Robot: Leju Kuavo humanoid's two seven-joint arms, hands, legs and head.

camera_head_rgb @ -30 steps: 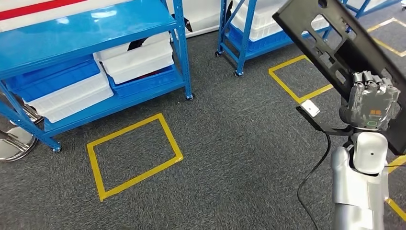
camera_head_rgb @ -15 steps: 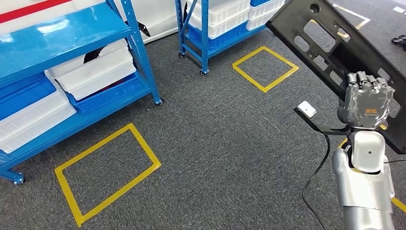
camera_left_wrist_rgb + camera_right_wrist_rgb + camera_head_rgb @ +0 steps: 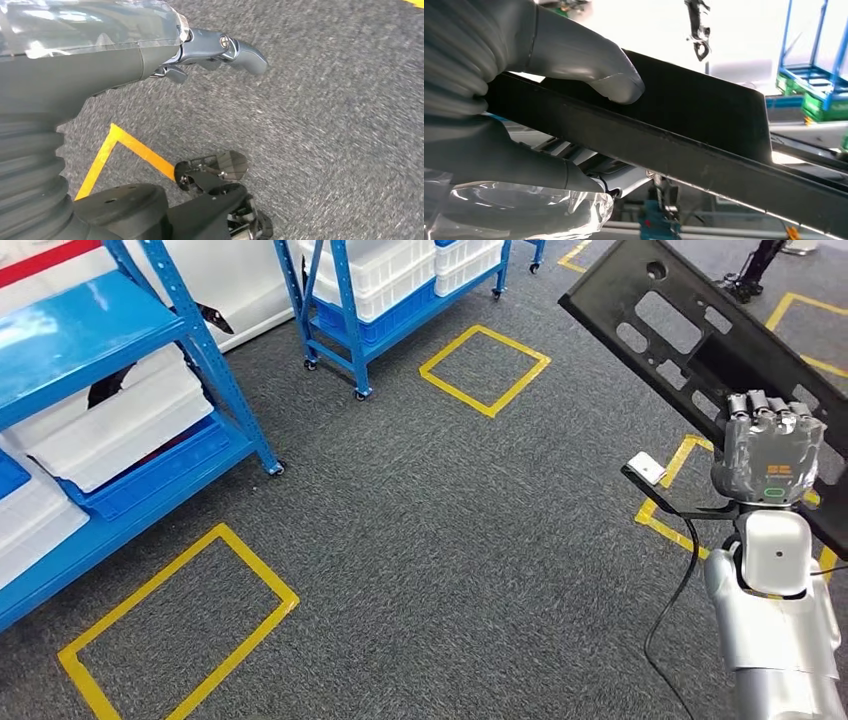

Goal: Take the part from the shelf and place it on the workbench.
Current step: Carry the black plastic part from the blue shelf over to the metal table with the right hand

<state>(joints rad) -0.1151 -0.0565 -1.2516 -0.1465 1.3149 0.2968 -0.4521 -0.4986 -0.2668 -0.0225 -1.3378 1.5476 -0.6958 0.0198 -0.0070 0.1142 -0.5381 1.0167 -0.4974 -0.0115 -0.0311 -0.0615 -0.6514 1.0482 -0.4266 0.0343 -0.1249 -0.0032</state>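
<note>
The part [image 3: 690, 330] is a long flat black panel with several cut-outs, held up and tilted at the right of the head view. My right hand [image 3: 772, 448] grips its lower portion, fingers wrapped over the near face. In the right wrist view the thumb [image 3: 589, 65] presses on the far face of the black panel [image 3: 704, 125] while the fingers clamp it from the near side. My left hand [image 3: 215, 47] hangs above grey carpet with its fingers apart and nothing in it.
A blue shelf rack [image 3: 90, 330] with white bins [image 3: 120, 425] stands at the left, and a second wheeled rack [image 3: 380, 290] at the back. Yellow tape squares [image 3: 485, 367] mark the grey carpet. A black cable [image 3: 670, 610] hangs by my right arm.
The camera has turned: the racks and floor squares have slid left and down in the picture. The black panel stays in my right hand's grip at the same tilt.
</note>
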